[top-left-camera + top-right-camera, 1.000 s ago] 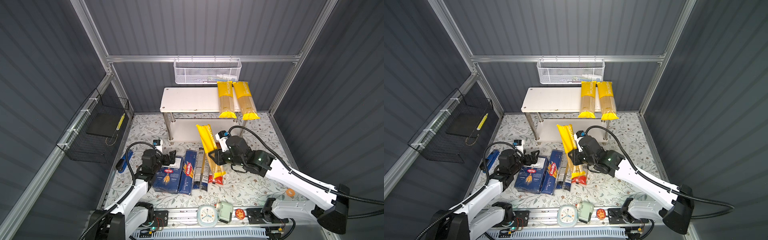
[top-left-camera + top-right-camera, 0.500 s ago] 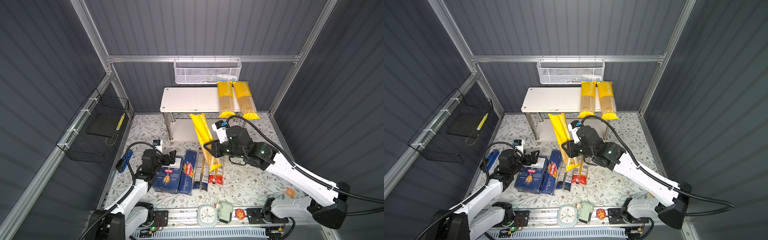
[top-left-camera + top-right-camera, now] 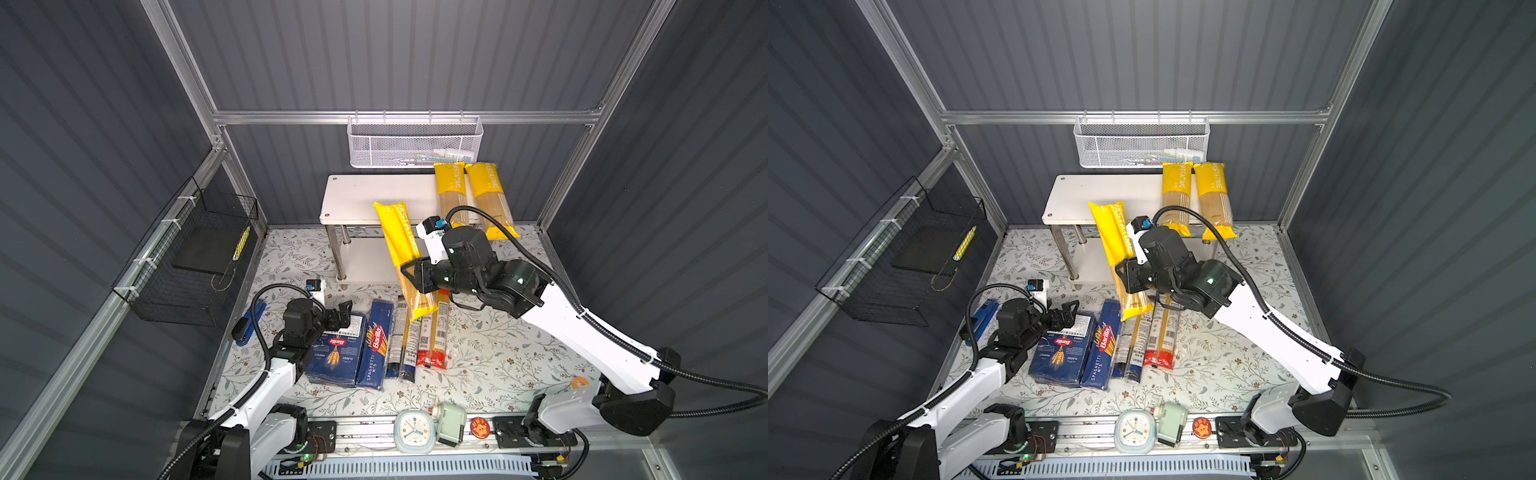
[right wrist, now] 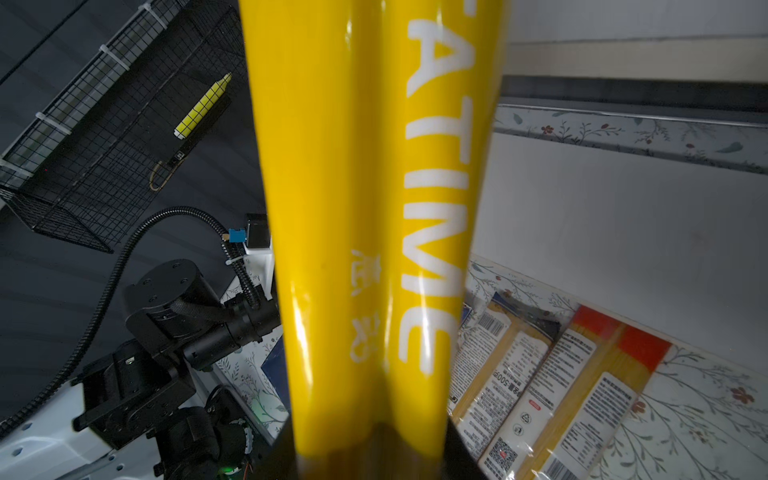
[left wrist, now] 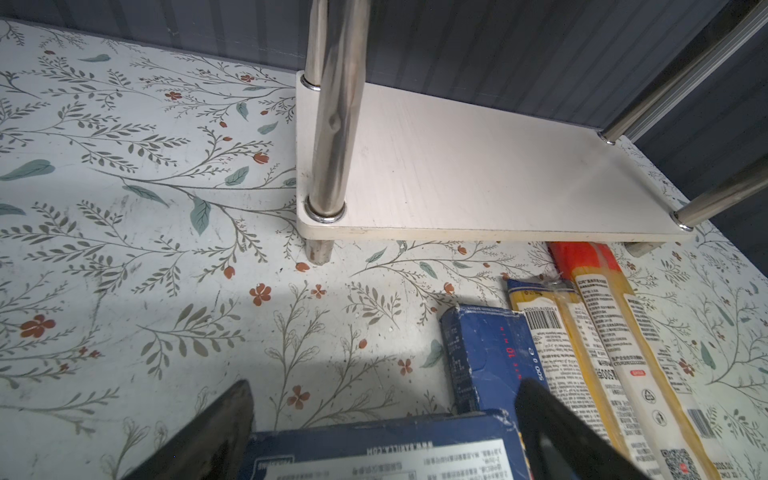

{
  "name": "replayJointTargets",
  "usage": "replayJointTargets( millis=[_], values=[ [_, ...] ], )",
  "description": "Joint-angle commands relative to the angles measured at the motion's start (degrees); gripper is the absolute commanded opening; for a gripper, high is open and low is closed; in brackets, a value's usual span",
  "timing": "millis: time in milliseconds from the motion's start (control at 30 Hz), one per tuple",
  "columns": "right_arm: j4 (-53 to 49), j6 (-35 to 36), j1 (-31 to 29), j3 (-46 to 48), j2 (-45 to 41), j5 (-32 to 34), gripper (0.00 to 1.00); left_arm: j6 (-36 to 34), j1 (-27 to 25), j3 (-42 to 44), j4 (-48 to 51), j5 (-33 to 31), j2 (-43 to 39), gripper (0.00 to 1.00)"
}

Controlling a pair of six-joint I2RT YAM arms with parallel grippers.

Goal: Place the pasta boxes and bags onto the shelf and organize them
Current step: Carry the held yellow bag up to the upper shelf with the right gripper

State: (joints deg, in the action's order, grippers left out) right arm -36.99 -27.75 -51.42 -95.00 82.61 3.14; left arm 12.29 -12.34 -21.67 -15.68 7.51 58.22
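The right gripper (image 3: 410, 275) was shut tight round the middle of a yellow bag (image 3: 397, 237). The bag was up off the mat (image 3: 498, 353) and tilted, with its top end near the front edge of the shelf (image 3: 365, 262). Two more yellow bags (image 3: 451, 189) lay side by side on the right end of the top board (image 3: 365, 199) and stuck out past its front edge.

I think the step was carrying the third yellow bag up to the shelf. Next, the bag would need to go higher than the board. Then it would need to turn to lie like the other two and come down just left of them. The rest of the top board was bare, so there was lots of room.

The white basket (image 3: 415, 143) hung close above the back of the shelf, so the bag's far end must not poke it.

The left gripper (image 3: 344, 311) stood wide open over the end of the wide box (image 3: 337, 353). The long box (image 3: 376, 347) and two clear bags (image 3: 436, 332) lay on the mat beside it.
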Motion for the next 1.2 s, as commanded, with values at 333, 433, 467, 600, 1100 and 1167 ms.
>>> replayJointTargets(
  millis=[333, 433, 467, 600, 1100, 1167],
  values=[
    [2.5, 3.2, 1.9, -19.3, 9.4, 5.8, 0.22, 0.4, -0.2, -0.5, 0.3, 0.6, -1.2, 0.99],
    [2.5, 3.6, 2.7, -21.2, 10.9, 5.8, 0.22, 0.4, -0.2, -0.5, 0.4, 0.6, -1.4, 0.99],
    [2.6, 3.6, 3.0, -21.7, 11.3, 5.6, 0.21, 0.5, -0.2, -0.5, 0.4, 0.6, -1.5, 0.99],
    [2.7, 4.3, 3.8, -23.4, 12.4, 5.0, 0.22, 0.5, -0.2, -0.4, 0.3, 0.5, -1.4, 0.99],
    [3.6, 4.6, 8.7, -29.0, 16.6, 4.9, 0.22, 0.7, -0.2, -0.3, -0.1, 0.7, -1.0, 0.99],
    [4.1, 5.0, 9.2, -29.2, 16.9, 4.4, 0.22, 0.6, -0.2, -0.4, 0.0, 0.7, -1.1, 0.99]
  ],
)
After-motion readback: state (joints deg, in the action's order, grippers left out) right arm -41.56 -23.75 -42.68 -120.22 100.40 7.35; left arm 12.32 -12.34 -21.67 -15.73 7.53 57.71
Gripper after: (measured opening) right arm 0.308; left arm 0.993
